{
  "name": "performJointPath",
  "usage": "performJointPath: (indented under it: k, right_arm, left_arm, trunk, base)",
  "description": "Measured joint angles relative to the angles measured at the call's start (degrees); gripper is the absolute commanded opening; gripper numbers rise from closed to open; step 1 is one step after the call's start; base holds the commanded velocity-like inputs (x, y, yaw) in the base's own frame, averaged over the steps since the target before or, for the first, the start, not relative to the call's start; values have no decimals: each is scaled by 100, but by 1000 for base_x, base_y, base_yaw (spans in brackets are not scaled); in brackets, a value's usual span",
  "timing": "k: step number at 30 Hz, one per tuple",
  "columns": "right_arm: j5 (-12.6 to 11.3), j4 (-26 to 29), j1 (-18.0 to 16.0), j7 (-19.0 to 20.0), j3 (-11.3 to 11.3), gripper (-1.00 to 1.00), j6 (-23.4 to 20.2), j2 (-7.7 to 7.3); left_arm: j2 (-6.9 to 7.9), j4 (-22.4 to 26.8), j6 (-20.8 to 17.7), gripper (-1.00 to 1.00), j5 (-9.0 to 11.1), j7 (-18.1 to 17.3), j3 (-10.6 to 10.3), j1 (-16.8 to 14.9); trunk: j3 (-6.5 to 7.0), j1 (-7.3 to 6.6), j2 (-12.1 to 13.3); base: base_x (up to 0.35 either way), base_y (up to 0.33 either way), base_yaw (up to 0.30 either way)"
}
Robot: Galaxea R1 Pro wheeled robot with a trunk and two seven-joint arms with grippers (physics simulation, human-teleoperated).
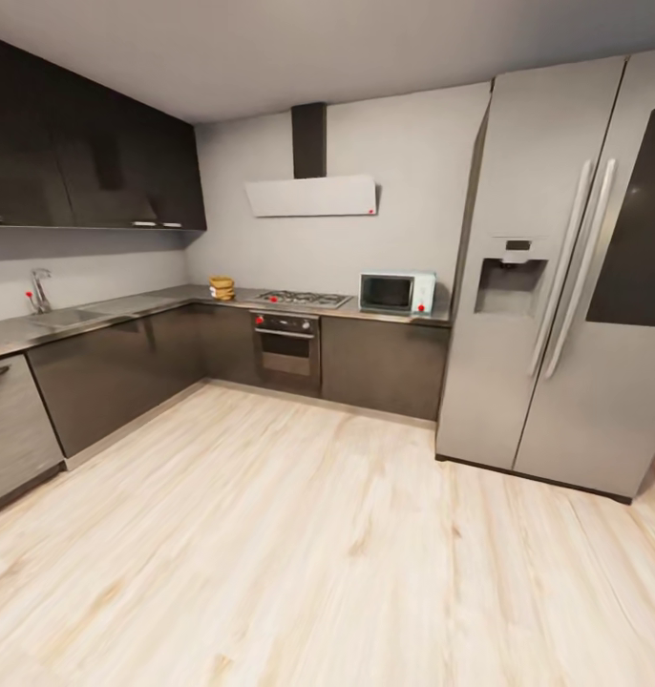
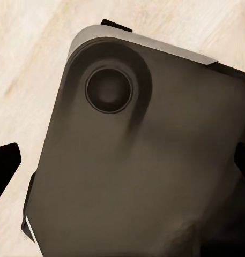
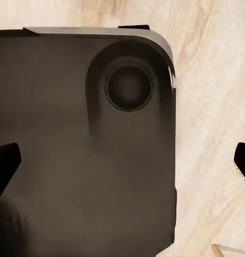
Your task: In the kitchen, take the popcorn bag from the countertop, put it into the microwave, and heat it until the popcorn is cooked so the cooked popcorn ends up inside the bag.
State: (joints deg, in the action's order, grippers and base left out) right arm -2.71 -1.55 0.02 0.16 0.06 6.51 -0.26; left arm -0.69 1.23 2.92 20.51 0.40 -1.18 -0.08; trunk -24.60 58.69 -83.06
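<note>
A pale wooden floor [image 1: 299, 534] spreads across the kitchen, with a tall steel fridge [image 1: 566, 277] standing at the right end of the counter [image 1: 127, 307]. The counter runs in an L under dark wall cabinets [image 1: 89, 162], over dark glossy base cabinets [image 1: 380, 367]. Taking the steel oven [image 1: 287, 348] as the mark: the gas hob [image 1: 302, 299] lies directly above it, the grey hood [image 1: 311, 196] higher on the wall, and the microwave [image 1: 396, 292] sits on the counter just to its right, door closed. The popcorn bag [image 1: 221, 287] stands on the counter to the oven's left, near the corner; its contents are too small to make out. The sink [image 1: 65, 317] and its tap [image 1: 39, 289] lie farther left.

Both wrist views look down on the robot's dark base [image 2: 138, 160] over the floor, so both arms hang low. The left gripper [image 2: 122, 163] has its dark fingers [image 2: 5, 160] spread wide, released and holding nothing. The right gripper [image 3: 122, 160] likewise has its fingers [image 3: 4, 163] apart and free.
</note>
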Motion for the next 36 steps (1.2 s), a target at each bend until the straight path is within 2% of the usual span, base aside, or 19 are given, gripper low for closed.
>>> performJointPath:
  k: [20, 36]
  right_arm:
    - [8, 0, 1, 0, 0, 100, 0, 0]
    - [0, 2, 3, -1, 0, 100, -1, 0]
  left_arm:
    - [0, 0, -7, 100, 0, 0, -2, 0]
    - [0, 1, -19, 100, 0, 0, -8, 0]
  trunk:
    - [0, 0, 0]
    - [0, 0, 0]
  base:
    - [328, 0, -2]
    - [328, 86, -230]
